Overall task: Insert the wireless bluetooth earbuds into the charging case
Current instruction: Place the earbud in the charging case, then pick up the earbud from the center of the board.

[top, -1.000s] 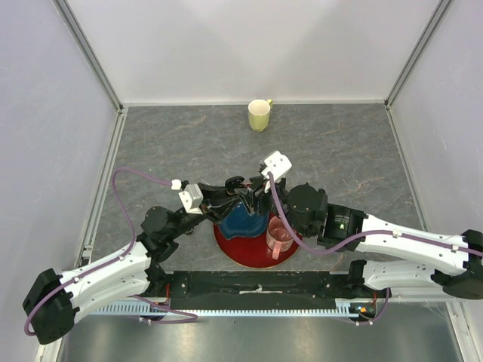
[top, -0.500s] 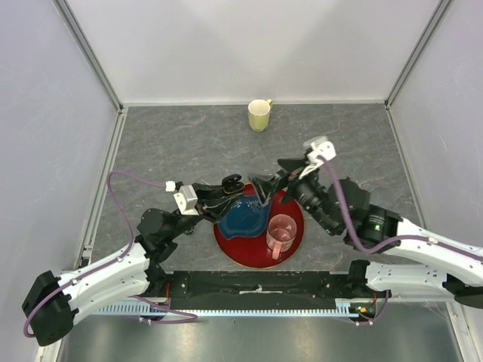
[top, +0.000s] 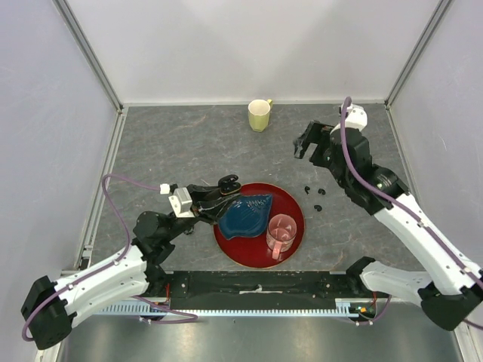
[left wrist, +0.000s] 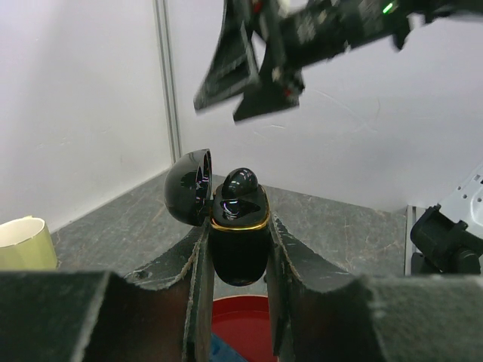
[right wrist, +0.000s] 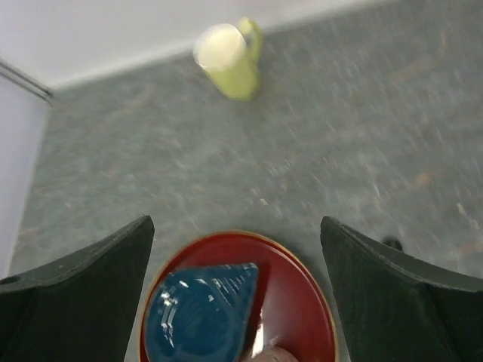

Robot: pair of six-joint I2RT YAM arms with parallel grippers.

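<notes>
My left gripper is shut on the black charging case, held above the left edge of the red plate. In the left wrist view the case stands upright between my fingers, with its lid swung open to the left. One earbud sits in its top. Three tiny black earbuds lie on the table right of the plate. My right gripper hangs open and empty high above the table's right back. One earbud shows by its right finger.
A red plate near the front centre carries a blue leaf-shaped dish and a pink glass mug. A yellow-green cup stands at the back wall. The right arm passes overhead in the left wrist view.
My right gripper has opened wide, drawn away from the case and swung to the back right. My left gripper, still holding the case, has drifted slightly left.
</notes>
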